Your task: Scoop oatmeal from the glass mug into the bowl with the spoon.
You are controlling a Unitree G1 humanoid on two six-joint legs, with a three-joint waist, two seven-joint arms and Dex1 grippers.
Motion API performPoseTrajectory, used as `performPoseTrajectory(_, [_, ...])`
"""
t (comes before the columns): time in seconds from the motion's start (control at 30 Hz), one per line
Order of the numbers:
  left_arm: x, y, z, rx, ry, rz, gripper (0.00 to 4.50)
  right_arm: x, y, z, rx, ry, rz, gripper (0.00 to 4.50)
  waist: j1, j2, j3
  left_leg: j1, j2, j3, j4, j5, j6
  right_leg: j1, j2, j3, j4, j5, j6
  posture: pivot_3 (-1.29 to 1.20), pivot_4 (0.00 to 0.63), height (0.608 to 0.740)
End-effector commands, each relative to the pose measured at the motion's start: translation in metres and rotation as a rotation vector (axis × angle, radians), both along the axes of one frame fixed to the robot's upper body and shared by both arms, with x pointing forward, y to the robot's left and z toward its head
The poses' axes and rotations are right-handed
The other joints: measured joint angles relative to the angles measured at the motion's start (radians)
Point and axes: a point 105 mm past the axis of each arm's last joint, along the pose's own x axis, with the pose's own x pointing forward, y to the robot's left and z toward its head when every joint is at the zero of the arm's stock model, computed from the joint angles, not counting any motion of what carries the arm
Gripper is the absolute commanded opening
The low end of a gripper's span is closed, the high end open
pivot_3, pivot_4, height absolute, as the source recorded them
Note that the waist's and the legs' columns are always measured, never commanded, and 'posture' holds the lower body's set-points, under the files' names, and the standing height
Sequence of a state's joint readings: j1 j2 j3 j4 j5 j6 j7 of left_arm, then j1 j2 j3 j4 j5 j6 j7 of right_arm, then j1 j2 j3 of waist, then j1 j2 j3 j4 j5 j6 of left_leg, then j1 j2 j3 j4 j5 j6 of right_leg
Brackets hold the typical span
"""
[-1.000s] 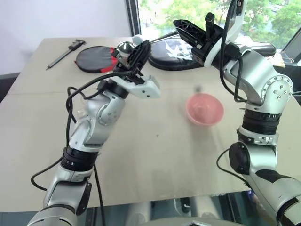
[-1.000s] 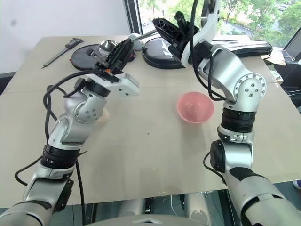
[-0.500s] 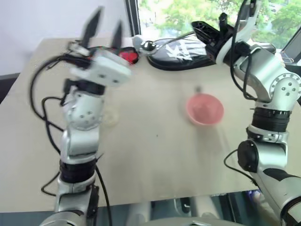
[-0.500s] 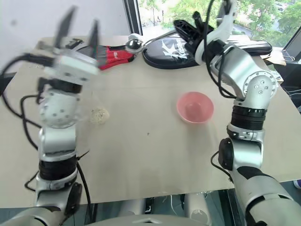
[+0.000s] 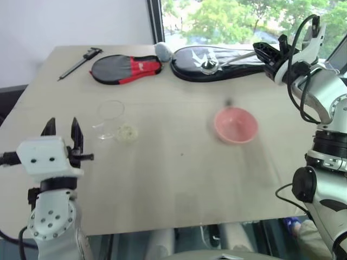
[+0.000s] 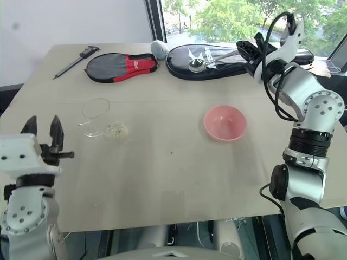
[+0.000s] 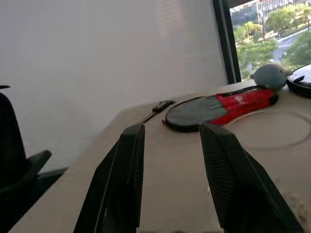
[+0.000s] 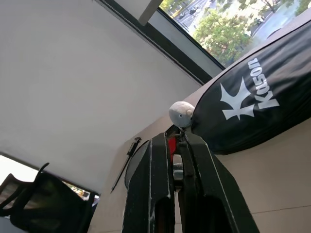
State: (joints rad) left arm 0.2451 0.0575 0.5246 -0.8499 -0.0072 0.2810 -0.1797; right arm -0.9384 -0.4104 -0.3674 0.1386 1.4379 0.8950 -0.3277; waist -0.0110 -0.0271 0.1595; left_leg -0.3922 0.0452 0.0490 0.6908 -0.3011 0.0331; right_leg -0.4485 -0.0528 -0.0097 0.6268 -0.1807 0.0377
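Left eye view: on the counter (image 5: pixel 179 179) the glass mug (image 5: pixel 110 119) stands upright toward the left edge, oatmeal (image 5: pixel 127 132) spilled just beside it. Racket covers (image 5: pixel 126 69) and a caliper (image 5: pixel 79 58) line the far edge. The bowl (image 5: pixel 235 125) sits toward the right edge. The right claw (image 5: pixel 264 52), clamped on the spoon (image 5: pixel 225 60), holds it lengthwise along the far edge, well apart from the mug.

Left wrist view: the left claw (image 7: pixel 172 145) stands parted, holding nothing.

Bright daylight from the window (image 5: pixel 227 21) behind the table (image 5: pixel 179 184); frames sharp, shadows soft.
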Motion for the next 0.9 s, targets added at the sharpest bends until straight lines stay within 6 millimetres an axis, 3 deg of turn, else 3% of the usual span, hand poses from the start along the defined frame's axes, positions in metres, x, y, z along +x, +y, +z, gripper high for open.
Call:
performPoseTrajectory(0.03, [-0.01, 0.011, -0.019, -0.109, 0.002, 0.011, 1.85, -0.005, -0.008, 0.011, -0.012, -0.056, -0.017, 0.0, -0.001, 0.0, 0.0, 0.001, 0.0, 0.001, 0.0, 0.0, 0.0, 0.001, 0.0, 0.001, 0.0, 0.0, 0.0, 0.0, 0.15, 0.74])
performPoseTrajectory(0.3, [0.01, 0.016, -0.054, -0.208, 0.097, -0.083, 1.85, -0.01, 0.002, 0.011, -0.033, -0.069, -0.014, 0.0, -0.002, 0.002, -0.001, 0.002, 0.001, 0.0, 0.0, 0.0, 0.0, 0.001, 0.002, 0.001, 0.001, 0.0, 0.0, 0.0, 0.15, 0.74])
performPoseTrajectory(0.47, [0.024, 0.006, -0.056, -0.16, 0.127, -0.135, 1.85, -0.012, 0.001, 0.012, -0.031, -0.072, -0.026, 0.0, -0.003, 0.002, -0.001, 0.001, 0.001, 0.0, 0.0, 0.0, 0.0, 0.001, 0.002, 0.001, 0.0, 0.0, 0.0, 0.0, 0.15, 0.74])
performPoseTrajectory(0.9, [0.063, 0.014, -0.048, -0.09, 0.14, -0.174, 1.85, -0.011, -0.007, 0.012, -0.034, -0.08, -0.039, 0.0, -0.002, 0.002, -0.001, 0.0, 0.001, 0.0, 0.0, 0.0, 0.0, 0.0, 0.001, 0.001, -0.001, 0.0, 0.0, 0.0, 0.15, 0.74])
